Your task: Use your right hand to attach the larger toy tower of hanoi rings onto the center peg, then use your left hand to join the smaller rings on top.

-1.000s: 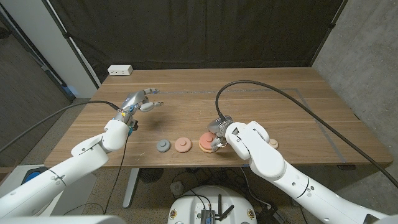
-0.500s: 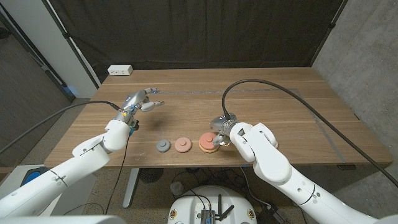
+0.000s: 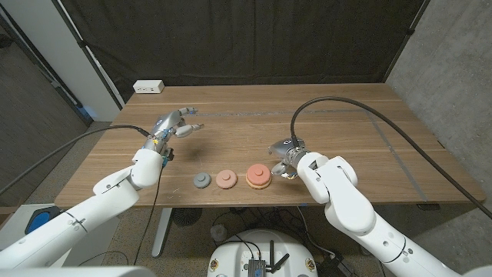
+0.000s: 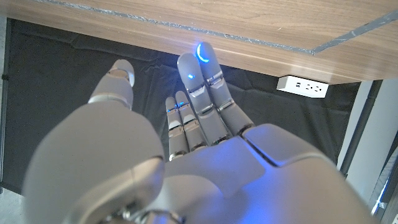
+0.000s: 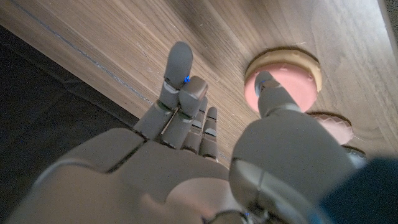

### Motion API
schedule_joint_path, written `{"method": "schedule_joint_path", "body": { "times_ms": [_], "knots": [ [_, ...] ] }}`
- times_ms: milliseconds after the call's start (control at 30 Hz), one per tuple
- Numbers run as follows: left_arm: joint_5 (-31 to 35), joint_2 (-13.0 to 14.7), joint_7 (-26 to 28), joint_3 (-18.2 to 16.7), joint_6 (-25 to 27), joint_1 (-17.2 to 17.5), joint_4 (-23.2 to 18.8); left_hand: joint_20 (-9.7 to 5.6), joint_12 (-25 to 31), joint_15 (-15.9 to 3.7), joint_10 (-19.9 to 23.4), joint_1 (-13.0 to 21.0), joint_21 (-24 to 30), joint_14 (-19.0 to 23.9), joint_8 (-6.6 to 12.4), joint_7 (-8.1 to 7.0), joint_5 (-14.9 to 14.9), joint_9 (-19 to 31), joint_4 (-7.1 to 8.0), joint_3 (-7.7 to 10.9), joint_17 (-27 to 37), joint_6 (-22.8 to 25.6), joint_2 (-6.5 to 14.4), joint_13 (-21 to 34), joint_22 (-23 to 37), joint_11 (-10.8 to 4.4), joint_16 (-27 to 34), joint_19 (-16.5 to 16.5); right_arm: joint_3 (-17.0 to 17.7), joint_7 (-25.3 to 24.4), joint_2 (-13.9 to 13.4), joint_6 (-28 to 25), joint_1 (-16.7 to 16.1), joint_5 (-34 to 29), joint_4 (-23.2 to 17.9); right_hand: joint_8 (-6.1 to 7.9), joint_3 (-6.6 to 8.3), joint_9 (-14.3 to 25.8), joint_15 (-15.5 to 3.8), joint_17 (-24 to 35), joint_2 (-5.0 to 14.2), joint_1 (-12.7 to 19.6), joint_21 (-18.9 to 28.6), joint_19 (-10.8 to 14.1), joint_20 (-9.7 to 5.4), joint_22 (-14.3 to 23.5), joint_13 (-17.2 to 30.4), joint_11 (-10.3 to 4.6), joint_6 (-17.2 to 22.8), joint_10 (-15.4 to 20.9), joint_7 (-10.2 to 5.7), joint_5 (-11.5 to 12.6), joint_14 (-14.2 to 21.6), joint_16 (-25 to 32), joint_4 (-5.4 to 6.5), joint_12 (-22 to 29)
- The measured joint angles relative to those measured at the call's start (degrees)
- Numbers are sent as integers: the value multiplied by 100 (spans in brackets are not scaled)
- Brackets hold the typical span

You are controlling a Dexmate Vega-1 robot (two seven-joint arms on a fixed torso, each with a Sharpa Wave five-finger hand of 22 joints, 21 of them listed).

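Head view shows the wooden table [image 3: 346, 115], with three ring pieces in a row near its front edge. Largest is the orange-and-tan ring stack [image 3: 257, 176], and just beside it the right hand [image 3: 286, 158] is empty, its fingers [image 5: 180, 74] partly open in the right wrist view. Next in the row comes the pink round ring [image 3: 224, 178], then the small grey ring [image 3: 201, 181]. Well apart, farther back, the left hand [image 3: 173, 123] holds nothing above the table, its fingers [image 4: 208, 74] extended and parted. A white power strip [image 3: 148, 87] lies at the table's far left corner.
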Motion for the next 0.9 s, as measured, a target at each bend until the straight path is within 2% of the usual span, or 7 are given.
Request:
{"method": "schedule_joint_path", "body": {
  "times_ms": [167,267,400,433,900],
  "knots": [
    [0,-72,15,46,16,-50,0,0,0,-9,0,0,0,-9,0,0,0,0,0,0,0,0,0,0,-27,0,20,0,146,-175,-75,-64,-122,112,-42,0,24,27,0,16,-4,6,0,0,0,17,15,0,53,0,-53,0,0,0,-24,21],
    [0,-91,15,73,33,-75,-6,0,0,-9,0,0,0,-9,-28,0,0,0,-1,1,0,0,0,0,-27,0,41,0,223,-304,-118,-114,-196,177,-51,25,63,43,0,11,-37,144,0,-23,24,4,15,0,53,0,-53,0,1,0,-31,21],
    [9,-87,-3,84,63,-85,-52,-24,0,-9,0,0,0,-9,-44,0,0,0,-16,16,0,0,0,0,-27,0,41,-23,288,-452,-152,-182,-274,236,-56,36,102,54,0,0,-35,145,0,-32,32,0,42,-32,75,34,-74,22,1,0,-40,21],
    [12,-78,-12,85,80,-85,-68,-31,0,-9,0,0,0,-9,-44,0,0,0,-16,16,0,0,0,0,-27,0,41,-31,310,-513,-165,-208,-304,257,-58,36,102,54,0,0,14,194,0,-32,32,0,42,-32,84,33,-83,22,1,0,-40,21],
    [32,-30,-61,83,186,-51,-176,-31,0,22,0,0,40,-39,-44,0,0,0,9,39,-15,0,0,0,-26,0,40,-30,548,-1169,-367,-457,-678,489,-115,81,142,79,0,17,7,264,0,-31,32,1,67,-93,104,95,-103,43,1,0,-48,65]
  ]
}}
